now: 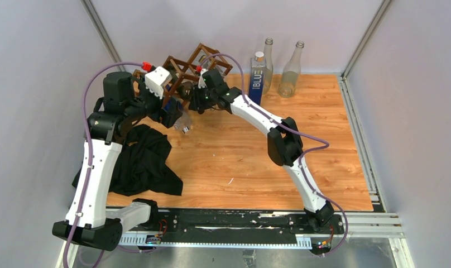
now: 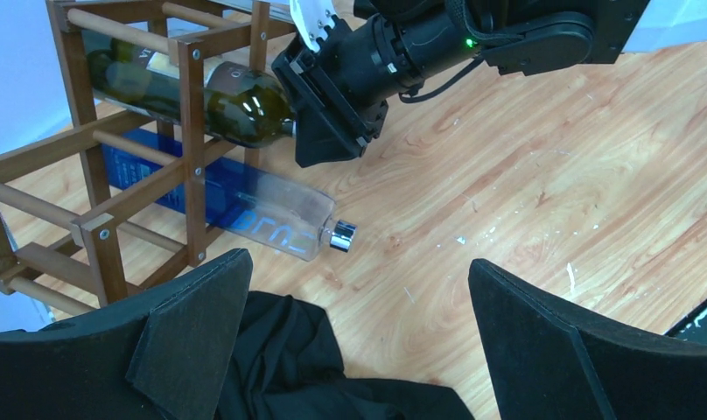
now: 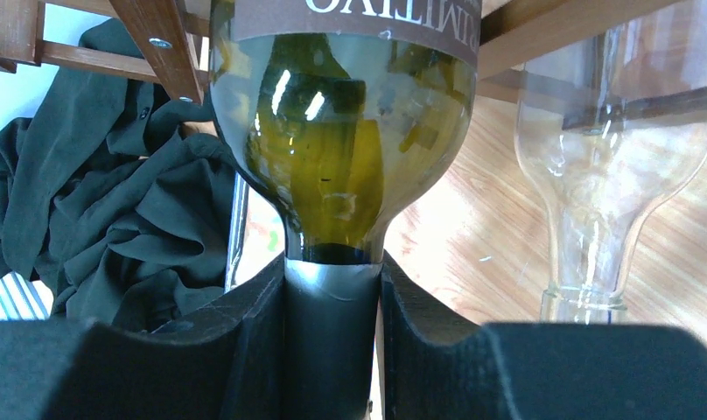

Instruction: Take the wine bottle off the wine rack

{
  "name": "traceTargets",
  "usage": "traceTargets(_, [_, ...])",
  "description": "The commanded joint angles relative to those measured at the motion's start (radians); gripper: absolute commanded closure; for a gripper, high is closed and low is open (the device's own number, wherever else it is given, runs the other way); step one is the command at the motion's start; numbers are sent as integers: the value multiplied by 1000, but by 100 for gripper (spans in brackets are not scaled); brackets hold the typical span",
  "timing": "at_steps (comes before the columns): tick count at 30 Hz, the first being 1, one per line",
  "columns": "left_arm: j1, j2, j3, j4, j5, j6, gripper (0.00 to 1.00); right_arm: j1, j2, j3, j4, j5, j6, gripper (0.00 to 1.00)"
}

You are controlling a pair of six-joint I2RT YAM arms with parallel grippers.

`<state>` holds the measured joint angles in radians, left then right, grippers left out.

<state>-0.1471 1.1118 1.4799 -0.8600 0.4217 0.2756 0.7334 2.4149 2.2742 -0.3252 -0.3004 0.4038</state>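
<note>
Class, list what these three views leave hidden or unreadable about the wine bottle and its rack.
- Right wrist: the wine bottle label is cut off by the top edge, and the neck tip is hidden between the right jaws.
- Top external: the bottle is largely masked by the right arm at the wine rack.
- Left wrist: the rack's left end runs off the frame edge.

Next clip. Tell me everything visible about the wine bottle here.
The wine bottle is glossy dark olive-green glass with rounded shoulders, a brown label whose pale lettering is cut off by the frame, and a dark foil sleeve on the neck. It lies on its side in the wine rack, resting on wooden slats, neck poking out toward the open table. The right gripper has its jaws shut on the neck. Whether it holds liquid cannot be told.
</note>
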Motion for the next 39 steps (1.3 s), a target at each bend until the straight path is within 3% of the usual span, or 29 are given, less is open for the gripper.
traceTargets(1, [3, -23, -18, 9, -3, 16, 0, 34, -102, -121, 86, -4, 20, 100])
traceTargets(7, [3, -11, -40, 10, 3, 24, 0, 37, -270, -413, 289, 22, 96, 100])
traceTargets(22, [3, -13, -138, 6, 59, 117, 0, 102, -585, -927, 620, 41, 200, 100])
traceTargets(33, [3, 1, -218, 3, 6, 394, 0, 103, -770, -1159, 744, 15, 270, 100])
traceTargets(39, [2, -19, -247, 3, 77, 573, 0, 103, -868, -1269, 768, 3, 295, 100])
